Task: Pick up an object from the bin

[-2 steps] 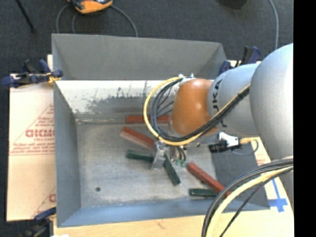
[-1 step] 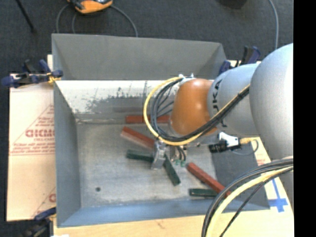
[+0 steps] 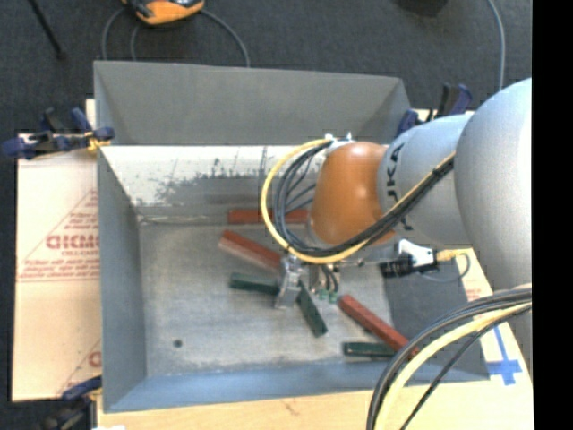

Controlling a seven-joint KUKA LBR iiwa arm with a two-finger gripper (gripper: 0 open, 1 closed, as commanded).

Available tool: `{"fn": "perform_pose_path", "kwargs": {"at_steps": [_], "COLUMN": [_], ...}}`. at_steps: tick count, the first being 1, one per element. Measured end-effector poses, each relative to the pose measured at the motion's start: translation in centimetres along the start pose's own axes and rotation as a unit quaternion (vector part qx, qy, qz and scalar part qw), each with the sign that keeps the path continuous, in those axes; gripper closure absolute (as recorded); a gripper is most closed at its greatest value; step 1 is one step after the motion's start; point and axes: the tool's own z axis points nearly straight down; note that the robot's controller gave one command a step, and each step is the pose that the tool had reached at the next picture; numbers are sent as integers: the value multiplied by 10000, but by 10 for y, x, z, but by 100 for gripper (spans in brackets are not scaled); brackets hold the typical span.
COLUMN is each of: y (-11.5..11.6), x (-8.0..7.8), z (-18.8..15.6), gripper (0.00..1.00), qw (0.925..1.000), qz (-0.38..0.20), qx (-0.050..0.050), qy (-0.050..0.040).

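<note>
- A dark green stick (image 3: 253, 285) lies flat near the middle of the bin (image 3: 179, 321), its long axis from 9 to 3 o'clock.
- The gripper (image 3: 289, 292) is at its 3 o'clock end; spread or pressed together, I cannot tell.
- A red stick (image 3: 250, 248) lies at 11 o'clock from the gripper.

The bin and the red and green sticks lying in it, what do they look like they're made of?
The bin looks like sheet metal: flat grey walls, matt, with dark scuffs on the inner back slope. The red sticks and dark green sticks look like plastic or painted wood, with plain even colour and a dull finish; the view leaves open which.
</note>
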Motion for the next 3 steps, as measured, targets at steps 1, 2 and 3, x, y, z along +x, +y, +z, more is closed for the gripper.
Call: {"fn": "perform_pose_path", "kwargs": {"at_steps": [1,2,3], "y": [-1,-1,-1], "x": [2,1,1], "z": [-14,-30,-48], "gripper": [100,100,100], "qw": [10000,10000,10000], "qz": [-1,1,3], "qx": [11,10,10], "qy": [40,41,36]}}
